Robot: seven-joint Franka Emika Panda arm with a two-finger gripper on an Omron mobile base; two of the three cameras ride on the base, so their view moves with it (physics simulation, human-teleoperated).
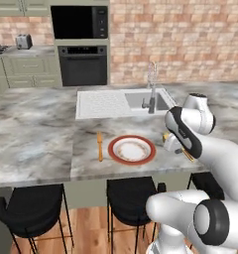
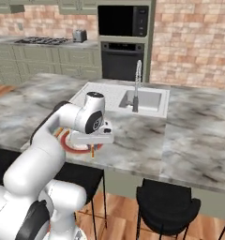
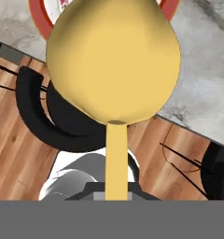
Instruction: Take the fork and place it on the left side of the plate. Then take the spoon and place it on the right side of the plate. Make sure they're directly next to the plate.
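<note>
Closest in, the hand view has the small orange-yellow spoon with its rounded bowl (image 3: 113,60) right against the lens, its thin handle running down to the bottom edge where the claw fingers would sit. The fingertips themselves are hidden, so I cannot confirm the claw's closure directly; judged from the spoon riding with the hand, it is probably pinched on the handle. In the left base view the claw (image 1: 173,142) hangs just right of the plate with an orange sliver, the spoon's handle, sticking out beside the forearm.

Handling, as a judgement: the spoon looks light, stiff and smooth, so it could pivot or slip in a two-finger pinch. A hold on the handle near the bowl, across the narrow width, should limit swing. It is not fragile, so a low release onto the desk is safe.

Beyond the spoon, the round flat plate with cream-white centre and broad red-brown rim (image 1: 116,153) lies on the grey marbled desk (image 1: 36,139). The slim orange fork (image 1: 99,147) lies just beside the plate's left edge, tines away from the robot, so that half appears done.

Farther off: steel sink and tap (image 1: 151,94), black oven and microwave (image 1: 84,44). No readable brand, label or writing anywhere.
</note>
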